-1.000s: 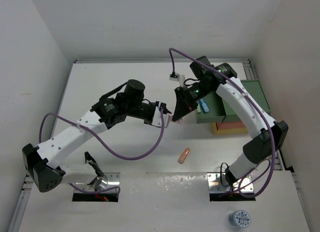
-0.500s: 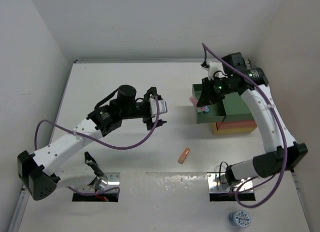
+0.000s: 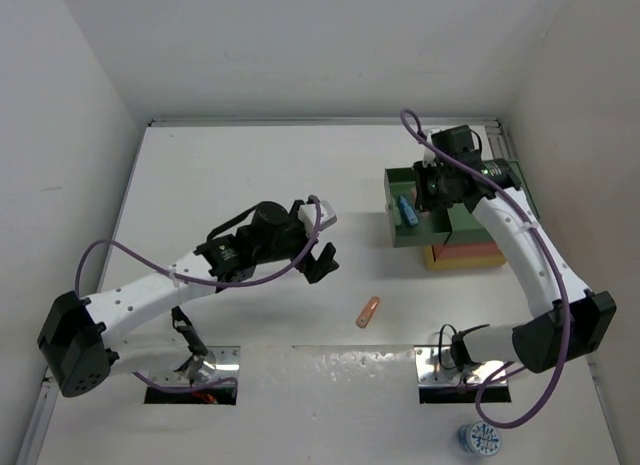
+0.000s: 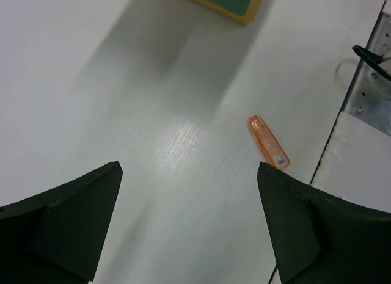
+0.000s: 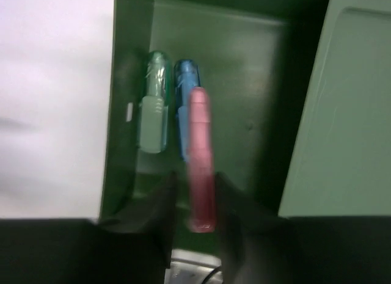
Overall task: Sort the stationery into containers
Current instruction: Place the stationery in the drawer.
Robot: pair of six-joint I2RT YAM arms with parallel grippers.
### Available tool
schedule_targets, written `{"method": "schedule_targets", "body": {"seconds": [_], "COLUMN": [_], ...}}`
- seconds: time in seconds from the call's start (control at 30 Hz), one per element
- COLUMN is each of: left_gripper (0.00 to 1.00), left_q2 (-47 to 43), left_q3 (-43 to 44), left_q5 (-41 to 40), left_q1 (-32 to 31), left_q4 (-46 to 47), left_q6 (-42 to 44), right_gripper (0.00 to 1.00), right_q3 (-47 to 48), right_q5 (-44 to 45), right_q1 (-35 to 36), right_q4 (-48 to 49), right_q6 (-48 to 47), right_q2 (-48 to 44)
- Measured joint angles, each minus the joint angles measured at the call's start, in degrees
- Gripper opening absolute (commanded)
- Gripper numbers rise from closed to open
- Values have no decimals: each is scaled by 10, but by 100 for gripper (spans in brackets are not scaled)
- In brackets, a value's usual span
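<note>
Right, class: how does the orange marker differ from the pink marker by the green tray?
The orange marker lies alone on the white table; the pink marker is over the green tray, beside a blue marker. The pink marker sits between the jaws of the right pincer; nothing touches the orange marker. Both are short and stubby.

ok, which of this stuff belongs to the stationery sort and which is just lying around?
Job:
- orange marker on the table
- pink marker over the green tray
- blue marker and mint marker inside it
- red-orange tray and yellow tray beneath

Lying about:
- blue-and-white round item at the near edge
- metal base plate
</note>
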Motion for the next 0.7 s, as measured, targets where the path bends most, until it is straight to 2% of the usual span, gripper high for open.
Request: {"method": "schedule_targets", "body": {"seconds": [0.1,0.37,0.5,0.7], "left_gripper": [100,100,100,100], "left_q2": [0,2,13,126], "left_q3": [-11,-21,-22,-3], "left_q5": [0,5,2,-24], "left_q1": [-1,37,1,-65], "left_q4": [4,11,17,-9], "left_q6": [-27,-87,-85,-36], "right_gripper": [47,49,50,52], "right_q3": [-9,-18,-15,36], "right_q5": [21,31,23,12], "right_q1": [4,10,10,6], "right_q4": [16,32,38,39], "right_q6": [9,17,19,12], "right_q2": [5,4,0,-9]}}
